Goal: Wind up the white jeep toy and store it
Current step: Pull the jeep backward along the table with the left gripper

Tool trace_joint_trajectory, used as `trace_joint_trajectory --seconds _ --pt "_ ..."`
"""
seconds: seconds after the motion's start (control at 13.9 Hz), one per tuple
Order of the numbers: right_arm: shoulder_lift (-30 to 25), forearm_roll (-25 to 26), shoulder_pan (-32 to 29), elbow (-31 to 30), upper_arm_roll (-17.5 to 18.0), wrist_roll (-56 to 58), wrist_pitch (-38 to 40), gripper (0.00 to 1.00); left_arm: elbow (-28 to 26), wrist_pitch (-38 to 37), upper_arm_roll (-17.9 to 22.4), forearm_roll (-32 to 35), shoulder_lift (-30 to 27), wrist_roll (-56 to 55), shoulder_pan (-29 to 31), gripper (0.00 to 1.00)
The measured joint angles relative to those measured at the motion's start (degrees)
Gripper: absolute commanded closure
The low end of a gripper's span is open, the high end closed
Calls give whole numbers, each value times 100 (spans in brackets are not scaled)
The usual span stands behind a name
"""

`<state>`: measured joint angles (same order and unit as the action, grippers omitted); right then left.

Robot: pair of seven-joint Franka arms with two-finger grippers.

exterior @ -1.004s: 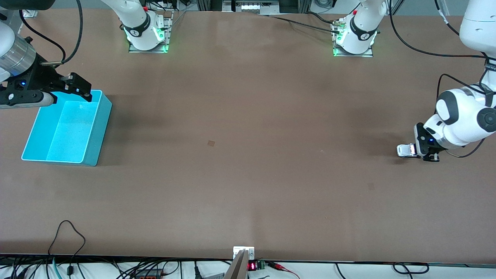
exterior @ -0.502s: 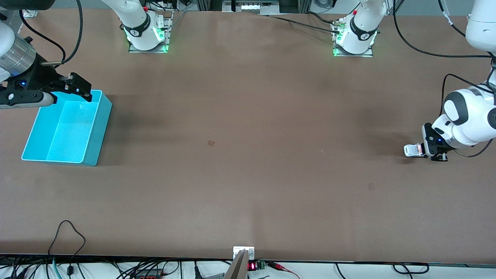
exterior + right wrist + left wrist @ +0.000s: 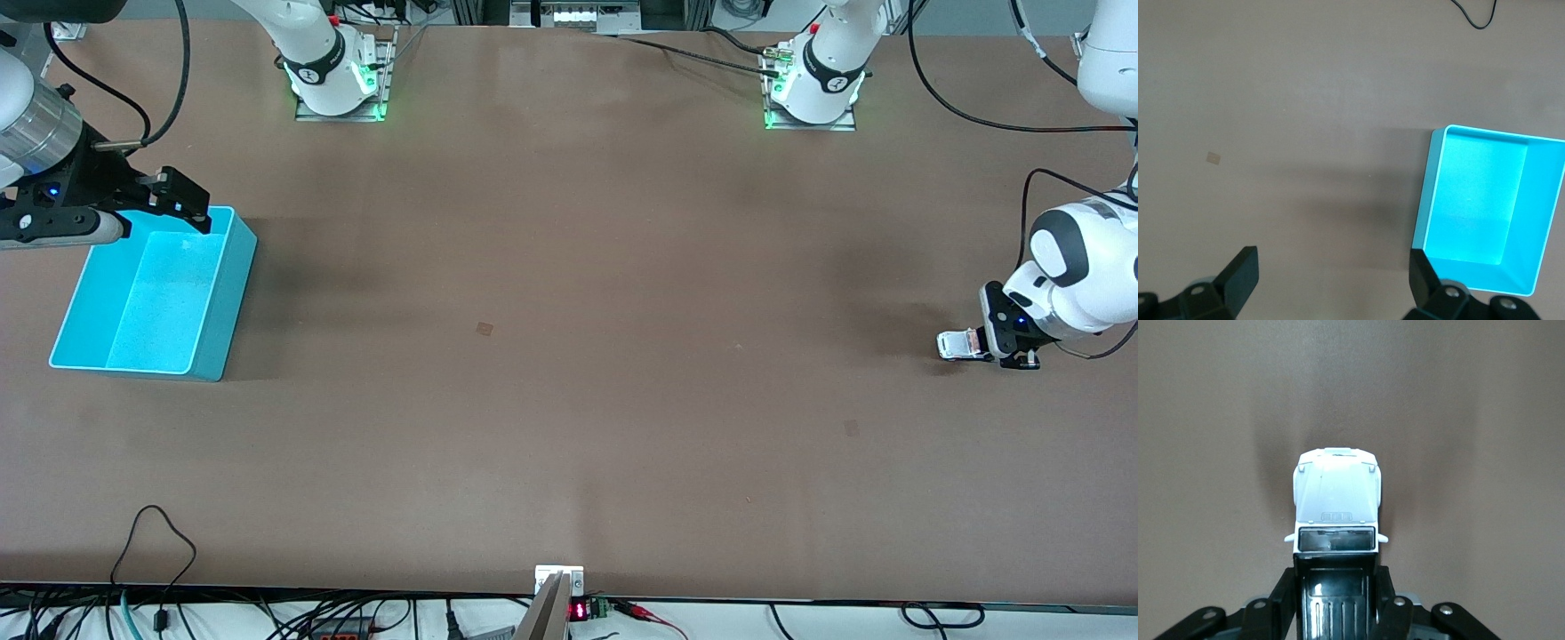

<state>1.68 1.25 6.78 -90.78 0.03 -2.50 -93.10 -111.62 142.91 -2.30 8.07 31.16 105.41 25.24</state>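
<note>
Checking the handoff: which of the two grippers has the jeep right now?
The left gripper, low at its arm's end of the table, is shut on the white jeep toy. The right gripper hangs open over the turquoise bin.

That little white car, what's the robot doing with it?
The left pincer is shut on the white jeep toy, gripping its black back end down on the table at the left arm's end. Over the past second it has dragged the jeep backward along the table, which looks like winding it up. The right pincer waits open above the empty turquoise bin at the right arm's end.
</note>
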Motion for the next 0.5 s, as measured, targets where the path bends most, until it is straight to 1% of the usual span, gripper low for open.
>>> trace_joint_trajectory --seconds 0.22,0.5 --pt "0 0 0 0 0 0 0 0 118 -526 -81 0 138 68 -9 0" --pt "0 0 0 0 0 0 0 0 839 -1620 -328 0 180 39 -32 0"
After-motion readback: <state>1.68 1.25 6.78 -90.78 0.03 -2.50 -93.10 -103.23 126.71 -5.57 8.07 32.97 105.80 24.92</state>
